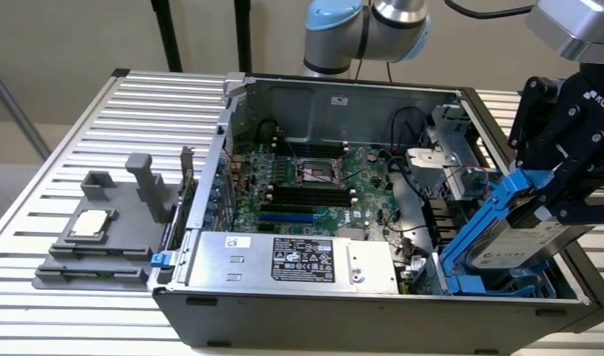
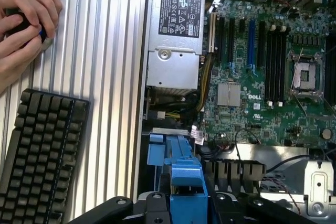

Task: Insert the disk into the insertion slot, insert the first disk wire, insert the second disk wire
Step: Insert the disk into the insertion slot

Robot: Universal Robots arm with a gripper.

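My gripper (image 1: 562, 199) is shut on the disk (image 1: 527, 243), a silver-grey drive with a white label clipped in a bright blue carrier frame (image 1: 477, 222). The disk hangs tilted at the exterior view's right, over the open computer case's corner. Its lower end reaches into the insertion slot (image 1: 500, 285), a grey cage with blue rails. In the wrist view the blue carrier (image 2: 186, 190) sits between my fingers (image 2: 152, 205), just above the slot's blue rails (image 2: 164, 150). Thin red and black wires (image 1: 470, 176) lie beside the cage.
A silver power supply box with a black label (image 1: 294, 261) (image 2: 177, 30) fills the case's near side. Behind it lies the green motherboard (image 1: 312, 185). A grey fixture (image 1: 99, 237) stands on the slatted table. A black keyboard (image 2: 39, 156) and a person's hands (image 2: 21, 19) are beside the case.
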